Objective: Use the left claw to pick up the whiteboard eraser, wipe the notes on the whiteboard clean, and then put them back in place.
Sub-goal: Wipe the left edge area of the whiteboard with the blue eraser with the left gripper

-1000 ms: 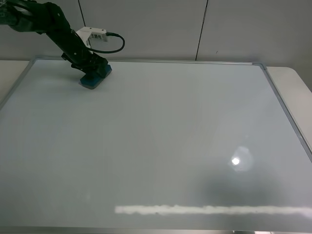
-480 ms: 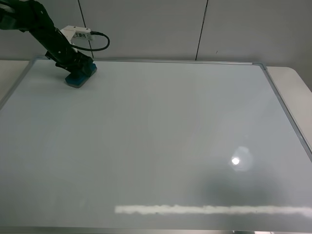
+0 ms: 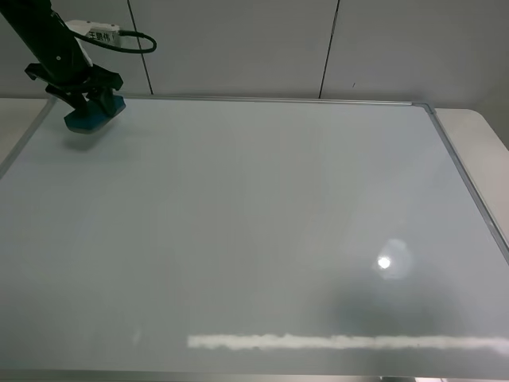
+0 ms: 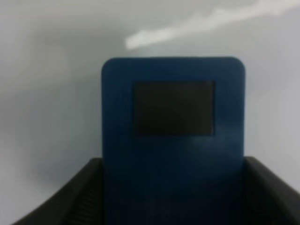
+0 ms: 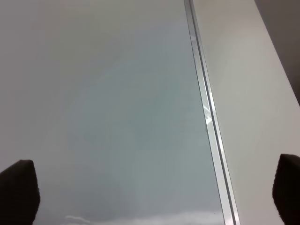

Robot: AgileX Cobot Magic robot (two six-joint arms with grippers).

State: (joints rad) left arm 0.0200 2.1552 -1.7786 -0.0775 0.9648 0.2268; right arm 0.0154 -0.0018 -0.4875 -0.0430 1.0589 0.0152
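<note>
A glossy whiteboard (image 3: 254, 223) with a thin silver frame (image 3: 278, 99) fills the high view, lying flat before a grey panelled wall (image 3: 238, 48). A pale table (image 3: 477, 127) shows beyond its right edge. A round glare spot (image 3: 385, 263) and a long bright streak (image 3: 342, 343) lie on the near half of the board, well apart from the jaws.

The left gripper (image 3: 87, 105) stands at the far left corner of the board. A white camera mount (image 3: 95, 34) and a looped black cable (image 3: 137, 40) sit behind its wrist. Its jaws are closed on the long sides of the blue eraser (image 3: 89, 119), which sits between them and projects beyond the fingertips. In the left wrist view the two dark fingers (image 4: 70, 201) press against either side of the eraser. The eraser's top carries a dark rectangular patch (image 4: 174, 108) just ahead of the jaws. The eraser is lifted over the board, just inside the frame corner; its underside is clear of the surface.

In the right wrist view the right gripper (image 5: 152, 192) hangs over the board. Its dark fingertips (image 5: 18, 190) are wide apart, with nothing between them. The frame and a strip of table lie ahead of the jaws, nearer one fingertip than the other.
</note>
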